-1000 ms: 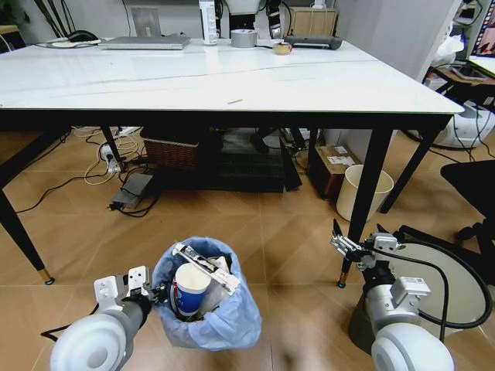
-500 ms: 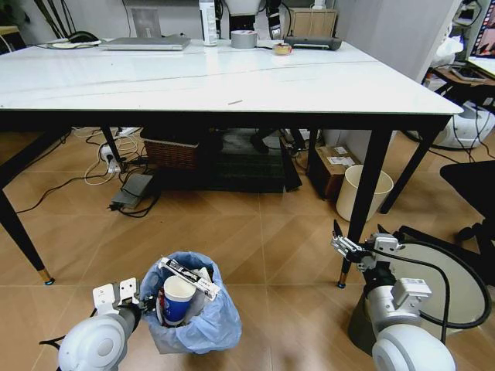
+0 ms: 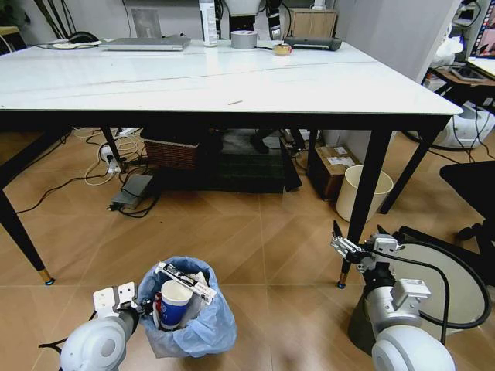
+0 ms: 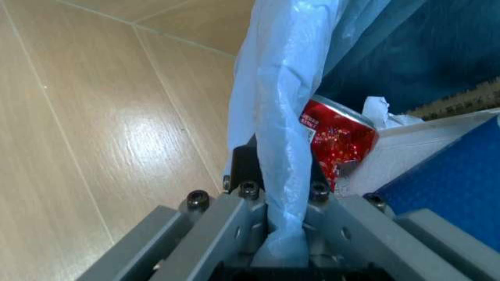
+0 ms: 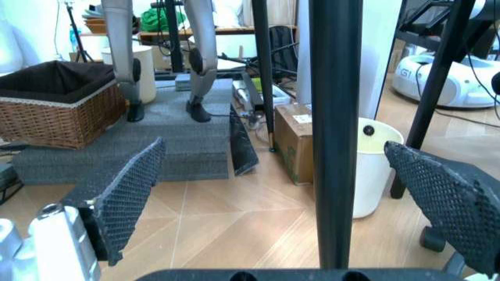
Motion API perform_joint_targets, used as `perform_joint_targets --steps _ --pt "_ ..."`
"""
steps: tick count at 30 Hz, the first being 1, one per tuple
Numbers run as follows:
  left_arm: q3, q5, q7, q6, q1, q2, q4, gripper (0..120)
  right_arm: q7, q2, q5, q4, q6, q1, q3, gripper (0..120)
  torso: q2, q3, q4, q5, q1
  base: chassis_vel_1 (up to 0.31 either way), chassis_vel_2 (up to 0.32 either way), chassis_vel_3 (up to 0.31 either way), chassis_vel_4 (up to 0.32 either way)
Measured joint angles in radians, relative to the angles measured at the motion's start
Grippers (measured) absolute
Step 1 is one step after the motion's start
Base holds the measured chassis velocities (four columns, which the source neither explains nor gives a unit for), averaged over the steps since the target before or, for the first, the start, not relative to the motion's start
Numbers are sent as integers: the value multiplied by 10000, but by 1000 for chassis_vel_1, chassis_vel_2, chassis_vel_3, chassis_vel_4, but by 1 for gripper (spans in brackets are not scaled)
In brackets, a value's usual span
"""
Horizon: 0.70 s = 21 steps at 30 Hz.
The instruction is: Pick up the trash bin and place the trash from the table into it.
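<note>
Light-blue plastic: liner of the trash bin (image 3: 186, 309), on the wood floor at the head view's 7 o'clock, near side of the worktop (image 3: 193, 81). Against the pictures half a second and a second back, the bin sits lower and further left, drawn toward the robot; the worktop and floor hold their places, so the bin moved, not the camera

Contents: blue paper cup (image 3: 174, 301) upright, a long white strip (image 3: 186, 281) across the rim, a red can (image 4: 338, 137) against the liner

Left gripper (image 3: 128, 304): at the bin's 9 o'clock rim, jaws clamped on the bag and rim edge; the left wrist view shows the liner (image 4: 285, 117) pinched between them

Right gripper (image 3: 344, 246): at 4 o'clock, beside a black table leg (image 5: 336, 129), jaws apart, idle; cream bin (image 3: 363, 192) beyond

Worktop surface: a small scrap (image 3: 234, 101) near the middle; laptop, tape rolls, white bottle and a dark device along the far edge

Judgement: trash appears largely binned; bin is being carried or set down
</note>
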Motion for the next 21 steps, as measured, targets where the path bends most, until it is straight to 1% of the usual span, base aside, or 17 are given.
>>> perform_joint_targets --steps 6,21 --pt "-47 259 419 -1 -2 -31 271 0 -6 1 -7 29 13 -31 18 100 2 0 0 0 0 0 0 0 0" --pt "-94 456 613 0 -26 -50 571 0 -33 76 -114 52 29 -121 17 100 5 4 -1 0 1 0 0 0 0"
